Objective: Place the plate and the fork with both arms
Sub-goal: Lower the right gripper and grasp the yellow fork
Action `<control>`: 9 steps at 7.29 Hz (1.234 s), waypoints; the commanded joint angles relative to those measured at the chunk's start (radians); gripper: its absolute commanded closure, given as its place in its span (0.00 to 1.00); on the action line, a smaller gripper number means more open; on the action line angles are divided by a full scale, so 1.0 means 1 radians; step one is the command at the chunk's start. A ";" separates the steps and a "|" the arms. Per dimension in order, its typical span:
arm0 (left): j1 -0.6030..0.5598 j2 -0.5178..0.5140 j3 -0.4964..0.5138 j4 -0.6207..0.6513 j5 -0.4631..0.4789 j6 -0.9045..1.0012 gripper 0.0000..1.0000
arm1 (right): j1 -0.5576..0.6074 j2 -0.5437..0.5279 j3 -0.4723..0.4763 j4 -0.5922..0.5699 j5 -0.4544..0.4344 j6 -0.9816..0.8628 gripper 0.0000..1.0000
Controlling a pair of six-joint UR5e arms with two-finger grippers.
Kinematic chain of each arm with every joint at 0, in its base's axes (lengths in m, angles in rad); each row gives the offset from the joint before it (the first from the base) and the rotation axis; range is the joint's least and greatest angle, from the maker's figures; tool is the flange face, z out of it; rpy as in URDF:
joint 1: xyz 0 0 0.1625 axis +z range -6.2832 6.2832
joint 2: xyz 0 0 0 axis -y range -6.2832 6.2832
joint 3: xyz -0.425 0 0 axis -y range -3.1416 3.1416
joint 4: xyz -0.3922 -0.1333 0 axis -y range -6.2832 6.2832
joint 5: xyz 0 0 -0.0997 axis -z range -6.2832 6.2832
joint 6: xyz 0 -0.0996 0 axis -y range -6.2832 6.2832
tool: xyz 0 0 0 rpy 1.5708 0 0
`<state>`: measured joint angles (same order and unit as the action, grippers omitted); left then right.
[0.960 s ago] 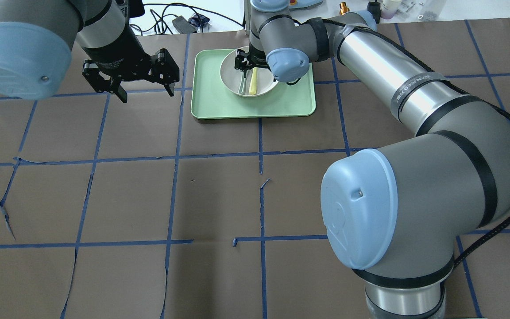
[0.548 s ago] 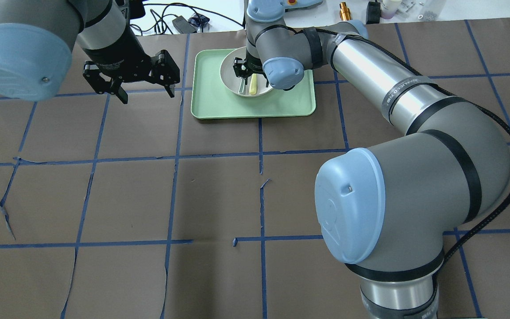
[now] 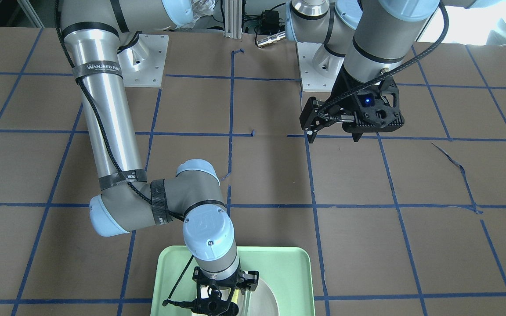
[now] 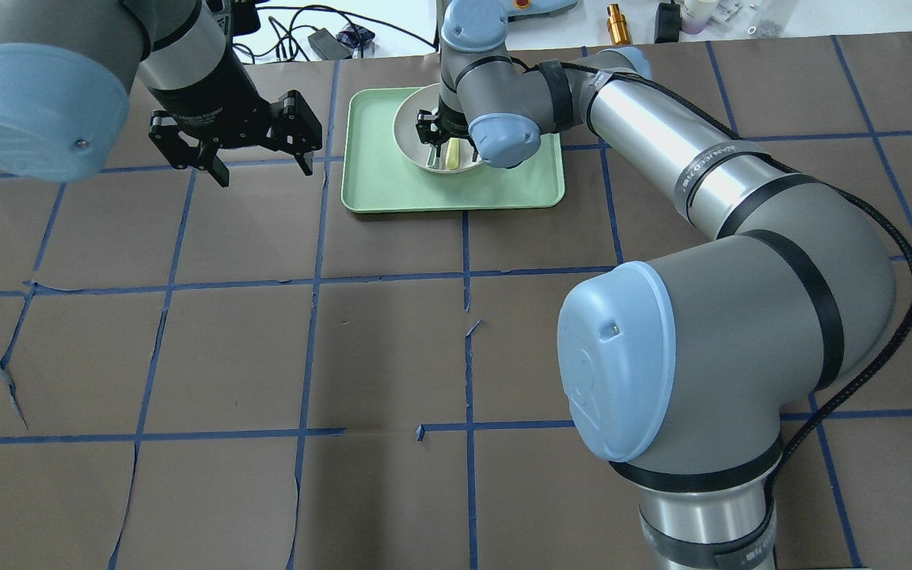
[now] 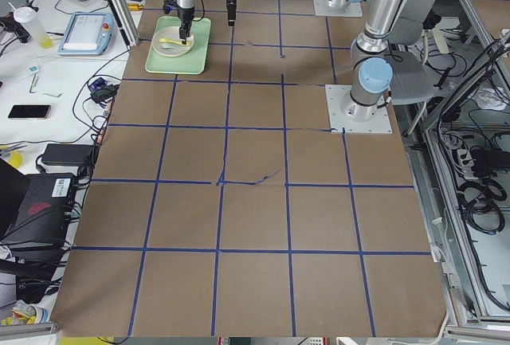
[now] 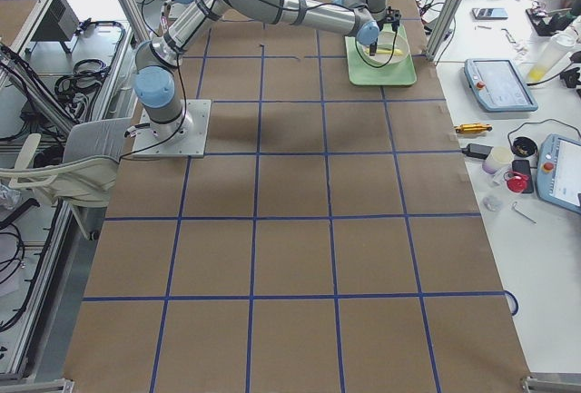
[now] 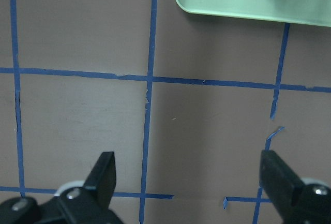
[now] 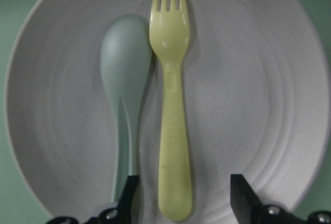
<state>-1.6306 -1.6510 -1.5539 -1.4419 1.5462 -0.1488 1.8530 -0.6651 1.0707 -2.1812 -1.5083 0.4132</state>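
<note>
The white plate (image 8: 248, 105) sits on the mint-green tray (image 4: 456, 190) at the table's far side; it also shows in the overhead view (image 4: 412, 134). The pale yellow fork (image 8: 173, 110) lies in the plate, and also shows in the overhead view (image 4: 451, 155). A grey-green spoon (image 8: 125, 94) lies close beside it. My right gripper (image 8: 183, 198) is open just above the plate, its fingers on either side of the fork's handle end. It also shows in the overhead view (image 4: 436, 134). My left gripper (image 4: 262, 166) is open and empty above the table, left of the tray.
The brown paper table cover has blue tape grid lines and a few tears. Cables, a gold fitting and small items lie beyond the far edge (image 4: 614, 20). The tray's corner shows at the top of the left wrist view (image 7: 243, 1).
My right gripper has come down closer over the plate and fork, with the arm's elbow shifting left. The left arm has barely moved.
</note>
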 commanded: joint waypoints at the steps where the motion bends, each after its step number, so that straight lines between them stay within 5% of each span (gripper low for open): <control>1: 0.000 -0.001 0.000 0.002 0.000 0.000 0.00 | 0.000 0.007 0.000 -0.005 0.000 -0.002 0.40; 9: 0.000 -0.003 0.000 0.006 0.000 0.000 0.00 | 0.000 0.016 -0.030 -0.008 -0.003 -0.042 0.42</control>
<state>-1.6306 -1.6535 -1.5539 -1.4371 1.5462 -0.1488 1.8530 -0.6539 1.0601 -2.1889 -1.5092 0.3864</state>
